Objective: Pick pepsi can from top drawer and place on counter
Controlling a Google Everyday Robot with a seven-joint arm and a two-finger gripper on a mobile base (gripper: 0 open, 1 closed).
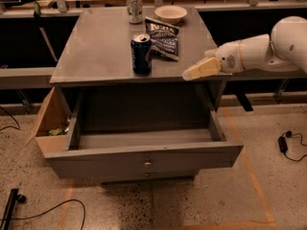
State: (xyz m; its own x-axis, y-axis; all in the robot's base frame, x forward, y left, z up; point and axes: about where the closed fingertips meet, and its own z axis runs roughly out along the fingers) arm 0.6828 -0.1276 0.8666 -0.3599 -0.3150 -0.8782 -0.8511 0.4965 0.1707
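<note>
The pepsi can (141, 54) stands upright on the counter (96, 47), near its front edge. The gripper (196, 72) hangs at the counter's front right corner, to the right of the can and apart from it, holding nothing. The white arm reaches in from the right edge. The top drawer (144, 155) is pulled out below the counter. Its inside shows no objects.
A silver-and-pale can (135, 7) and a white bowl (171, 14) stand at the counter's back. A blue chip bag (162, 37) lies just behind the pepsi can. An open cardboard box (48, 128) sits left of the cabinet. Cables lie on the floor.
</note>
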